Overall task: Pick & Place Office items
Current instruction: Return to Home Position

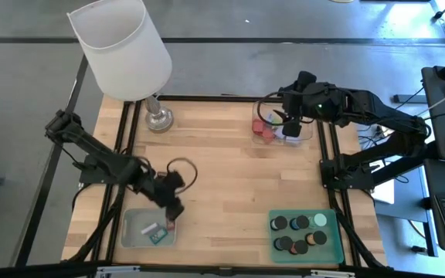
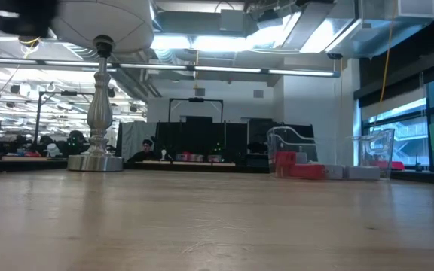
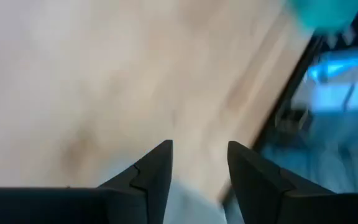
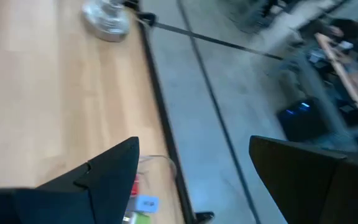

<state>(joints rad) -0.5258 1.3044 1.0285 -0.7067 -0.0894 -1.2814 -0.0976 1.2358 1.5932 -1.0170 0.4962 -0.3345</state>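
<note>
My left gripper (image 1: 174, 212) hangs over the right end of the grey tray (image 1: 134, 232) at the table's near left. Its fingers (image 3: 160, 168) stand a little apart with nothing between them. The tray holds a teal block (image 1: 158, 237), a pale bit (image 1: 150, 228) and a small red piece (image 1: 170, 225). My right gripper (image 1: 288, 127) is open and empty above the clear tray (image 1: 309, 133) at the far right, which holds red blocks (image 1: 265, 130) and a blue one (image 1: 290, 139). Several dark cylinders (image 1: 300, 234) with coloured tops stand in the green tray (image 1: 334, 241).
A large lamp with a white shade (image 1: 122, 46) stands on its metal base (image 1: 159, 118) at the far left. The black frame rail (image 1: 327, 154) runs along the table's right side. Bare wood (image 1: 230, 177) lies between the three trays.
</note>
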